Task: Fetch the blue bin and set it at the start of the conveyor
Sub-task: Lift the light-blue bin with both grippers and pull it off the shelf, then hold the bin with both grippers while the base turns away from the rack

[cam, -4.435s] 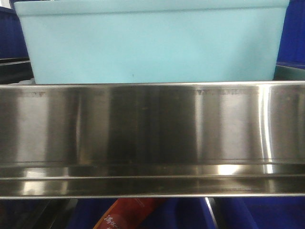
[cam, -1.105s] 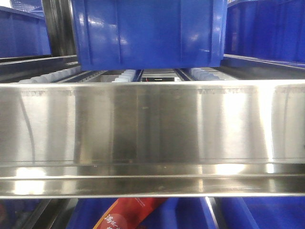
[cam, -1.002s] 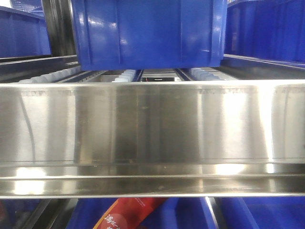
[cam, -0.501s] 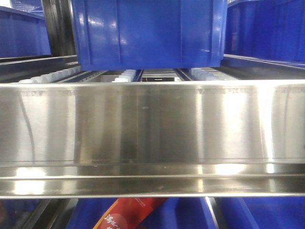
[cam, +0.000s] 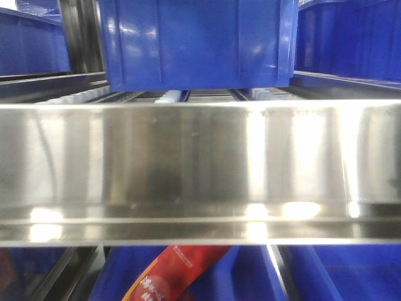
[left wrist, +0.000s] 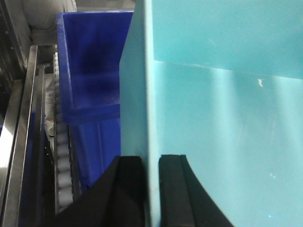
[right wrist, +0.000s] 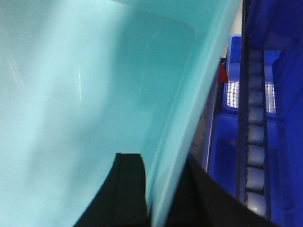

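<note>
The light cyan blue bin (left wrist: 227, 142) fills both wrist views; it also shows in the right wrist view (right wrist: 85, 94). My left gripper (left wrist: 151, 163) is shut on the bin's left wall, one black finger outside and one inside. My right gripper (right wrist: 161, 163) is shut on the bin's right wall in the same way. The bin is out of the front view. The conveyor start is out of view.
The front view shows a shiny stainless steel shelf rail (cam: 200, 163) close ahead, a dark blue ribbed crate (cam: 197, 44) on rollers behind it, and a red package (cam: 175, 273) below. Another dark blue crate (left wrist: 90, 85) and rollers (right wrist: 255, 137) flank the bin.
The cyan bin that stood on the shelf in the front view 4.4 s ago is gone from it. In the last half second the shelf rail has shifted slightly up in that view.
</note>
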